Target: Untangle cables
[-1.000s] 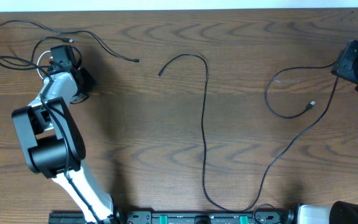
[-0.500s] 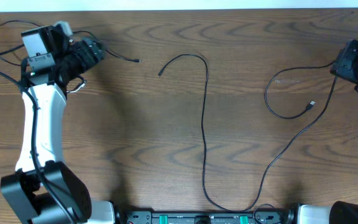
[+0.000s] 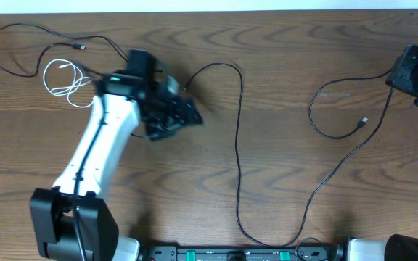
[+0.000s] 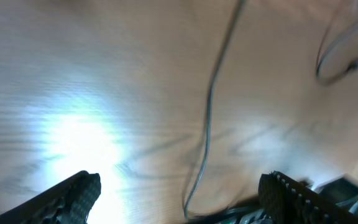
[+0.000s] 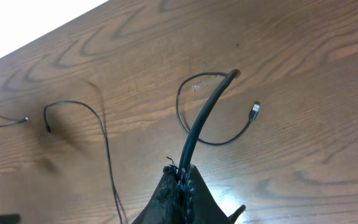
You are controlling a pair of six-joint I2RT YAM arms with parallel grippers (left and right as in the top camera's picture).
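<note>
Several thin black cables and one white cable lie on the wooden table. The white cable (image 3: 64,78) is coiled at the far left, beside a black one (image 3: 20,30). A long black cable (image 3: 239,145) (image 4: 210,112) hooks at the top and runs down the middle. My left gripper (image 3: 186,113) (image 4: 180,183) hovers open by that hook, with nothing between its fingers. At the far right my right gripper (image 3: 403,75) (image 5: 183,175) is shut on a black cable (image 5: 202,118). A looped black cable with a plug (image 3: 363,122) (image 5: 254,111) lies near it.
The table's far edge (image 3: 209,10) runs along the top, close to the cables at the left. The arm bases and a rail (image 3: 223,254) sit along the front edge. The left arm (image 3: 96,156) lies diagonally over the left part of the table.
My left arm has swung right from the white cable at the far left to the long cable's hook, and its jaws have opened. The white cable now lies free. The right arm has not moved.
</note>
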